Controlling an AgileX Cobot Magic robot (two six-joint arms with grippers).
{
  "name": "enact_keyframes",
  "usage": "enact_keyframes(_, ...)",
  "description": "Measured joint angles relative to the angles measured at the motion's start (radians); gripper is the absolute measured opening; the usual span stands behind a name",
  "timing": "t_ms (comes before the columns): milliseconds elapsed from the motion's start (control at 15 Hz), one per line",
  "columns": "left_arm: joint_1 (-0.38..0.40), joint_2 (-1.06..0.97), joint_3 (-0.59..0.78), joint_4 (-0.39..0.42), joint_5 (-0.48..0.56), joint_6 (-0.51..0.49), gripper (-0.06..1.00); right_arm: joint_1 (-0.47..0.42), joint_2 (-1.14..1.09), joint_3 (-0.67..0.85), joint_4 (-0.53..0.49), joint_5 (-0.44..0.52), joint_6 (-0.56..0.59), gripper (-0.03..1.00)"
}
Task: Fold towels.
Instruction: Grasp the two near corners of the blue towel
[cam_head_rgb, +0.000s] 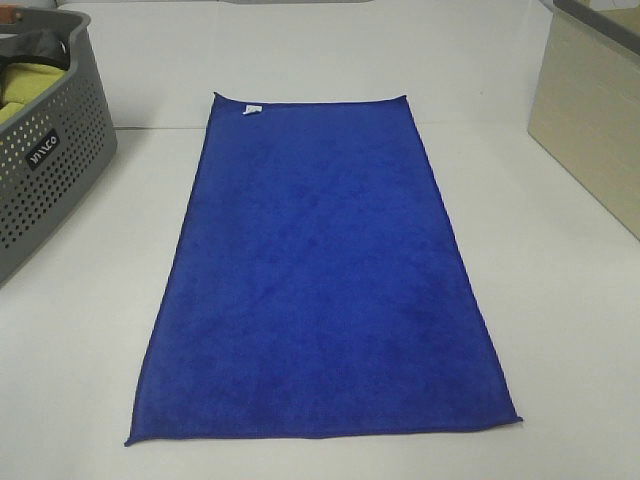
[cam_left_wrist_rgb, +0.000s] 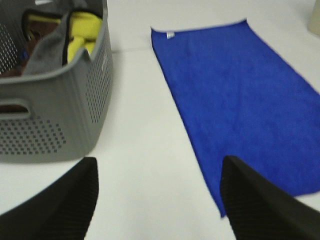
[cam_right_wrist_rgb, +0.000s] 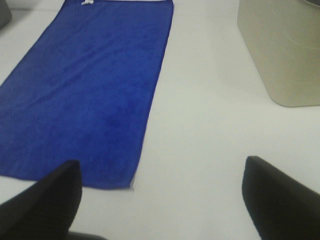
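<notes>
The royal-blue towel lies flat and unfolded on the white table, long side running away from me, with a small white tag near its far left corner. It also shows in the left wrist view and the right wrist view. Neither gripper shows in the exterior high view. My left gripper is open and empty, above the table near the towel's near left corner. My right gripper is open and empty, above the table near the towel's near right corner.
A grey perforated basket with yellow-green cloth stands at the left of the table. A beige bin stands at the far right, also in the right wrist view. Bare white table lies either side of the towel.
</notes>
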Motion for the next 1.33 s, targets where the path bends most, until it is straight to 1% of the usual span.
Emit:
enact_keyframes(133,0.0,0.013,0.005,-0.007,-0.152,-0.082,0.66,0.0,0.075,-0.011,0.0,-0.099,0.083,0.8)
enact_keyframes(200,0.0,0.051,0.018,-0.024,-0.223,-0.12,0.66,0.0,0.145,-0.011,0.001,-0.139,0.107,0.79)
enact_keyframes(267,0.0,0.118,0.031,-0.057,-0.271,-0.147,0.66,0.0,0.222,-0.011,0.004,-0.167,0.118,0.77)
enact_keyframes(400,0.0,0.299,0.039,-0.14,-0.326,-0.164,0.66,0.0,0.406,-0.012,0.052,-0.214,0.127,0.76)
enact_keyframes(533,0.0,0.497,0.039,-0.257,-0.336,-0.157,0.66,0.0,0.601,-0.037,0.093,-0.232,0.111,0.76)
enact_keyframes(600,0.0,0.612,0.039,-0.326,-0.336,-0.112,0.66,0.0,0.695,-0.062,0.105,-0.234,0.089,0.76)
enact_keyframes(667,0.0,0.714,0.039,-0.392,-0.337,-0.038,0.66,0.0,0.796,-0.091,0.109,-0.238,0.061,0.76)
enact_keyframes(800,0.0,0.919,0.039,-0.551,-0.338,0.136,0.66,0.0,0.987,-0.135,0.114,-0.244,0.009,0.76)
enact_keyframes(933,0.0,1.112,0.039,-0.712,-0.337,0.339,0.66,0.0,1.164,-0.164,0.131,-0.255,-0.028,0.76)
enact_keyframes(1000,0.0,1.209,0.039,-0.792,-0.337,0.446,0.66,0.0,1.25,-0.172,0.151,-0.274,-0.045,0.76)
enact_keyframes(1200,0.0,1.445,0.038,-0.996,-0.339,0.697,0.66,0.0,1.46,-0.174,0.24,-0.355,-0.119,0.76)
enact_keyframes(1333,0.0,1.587,0.038,-1.104,-0.341,0.822,0.66,0.0,1.566,-0.174,0.325,-0.399,-0.193,0.76)
